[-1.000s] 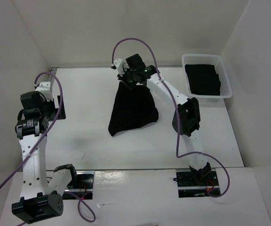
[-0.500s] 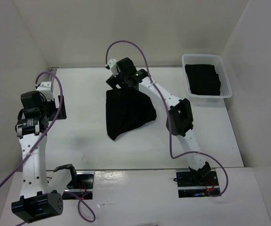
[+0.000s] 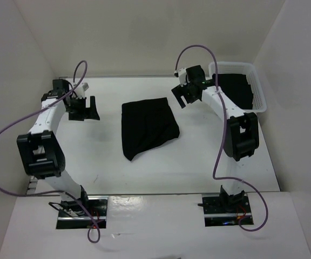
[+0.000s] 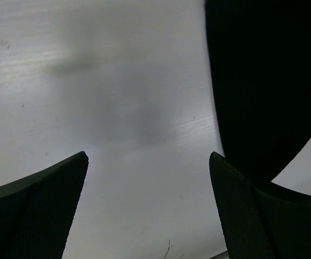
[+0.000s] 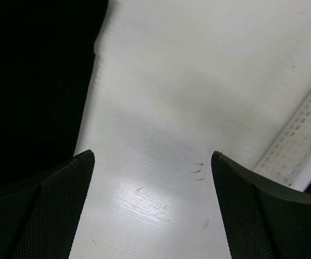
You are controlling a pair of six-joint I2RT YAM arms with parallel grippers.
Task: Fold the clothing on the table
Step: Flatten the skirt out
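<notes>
The black clothing (image 3: 147,128) lies in a flattened heap on the white table (image 3: 101,156), with no gripper touching it. Left of it, my left gripper (image 3: 86,114) hovers open over bare table. The left wrist view shows the left gripper (image 4: 148,156) with nothing between its fingers, and the clothing (image 4: 263,81) fills the upper right. My right gripper (image 3: 178,100) stands open off the clothing's far right corner. In the right wrist view the right gripper (image 5: 153,154) frames bare table, with the clothing (image 5: 36,81) at the left.
A white lattice basket (image 3: 261,100) holding dark fabric stands at the far right corner, just beyond the right arm. White walls enclose the table on the left, back and right. Both arm bases sit at the near edge.
The right gripper opened and let go of the clothing, which dropped flat, then moved right toward the basket. The left arm moved in from the left edge to beside the clothing.
</notes>
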